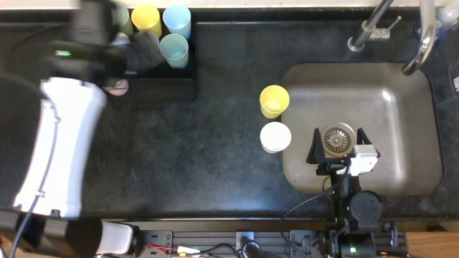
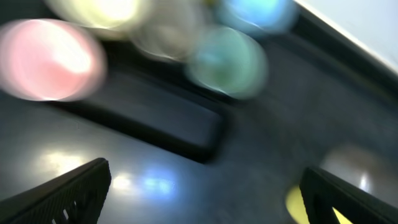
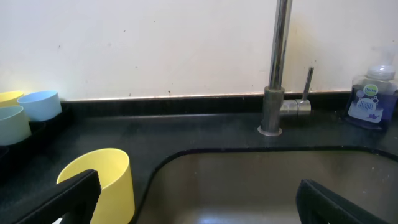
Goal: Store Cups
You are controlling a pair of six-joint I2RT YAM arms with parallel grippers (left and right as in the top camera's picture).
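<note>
A black tray [image 1: 161, 87] at the counter's back left holds a yellow cup [image 1: 145, 19], a blue cup [image 1: 176, 19] and a teal cup [image 1: 173, 50]; a pink cup [image 1: 118, 87] peeks out beside my left arm [image 1: 64, 136]. My left gripper [image 2: 205, 205] hovers open above the tray [image 2: 161, 121], with the pink cup [image 2: 50, 59] and teal cup [image 2: 227, 59] blurred beyond it. A loose yellow cup [image 1: 274, 100] and a white cup [image 1: 275, 137] stand on the counter by the sink's left rim. My right gripper [image 1: 338, 143] is open and empty over the sink drain, with the yellow cup [image 3: 99, 183] close by.
The steel sink [image 1: 401, 93] fills the right side, with a faucet [image 3: 277, 68] behind it and a soap bottle [image 3: 372, 96] at the far right. Dark counter [image 1: 215, 165] stretches between the tray and the sink.
</note>
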